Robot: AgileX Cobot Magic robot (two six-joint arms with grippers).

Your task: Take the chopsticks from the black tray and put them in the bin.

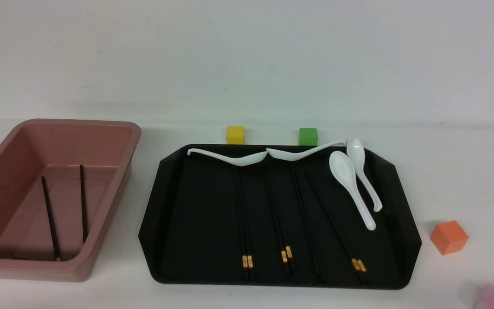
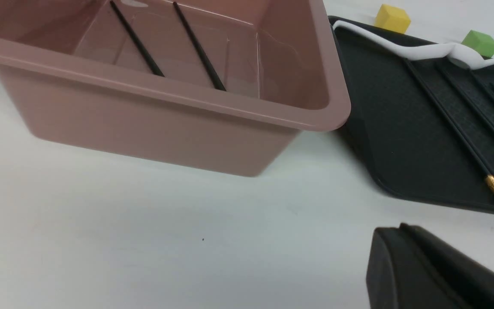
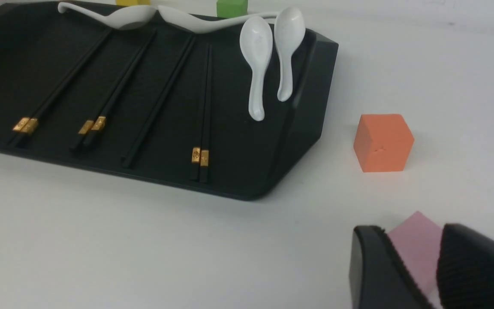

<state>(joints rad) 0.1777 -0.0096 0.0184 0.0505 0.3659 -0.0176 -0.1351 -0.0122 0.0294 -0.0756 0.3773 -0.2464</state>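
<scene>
**Two chopsticks in the tub, the rest on the tray**

On the white bench [image 1: 247,296] the deep dusty-pink plastic bin [image 1: 114,193] holds two long thin black chopsticks [image 1: 83,201], lying apart on its floor. Beside it, the large glossy black tray [image 1: 187,214] carries further gold-banded black chopsticks [image 1: 242,214] and four white ceramic spoons [image 1: 350,184]. The right claw [image 3: 438,274] has its fingers apart, a pink block [image 3: 414,249] on the bench below them. The left claw [image 2: 423,274] is shut.
</scene>
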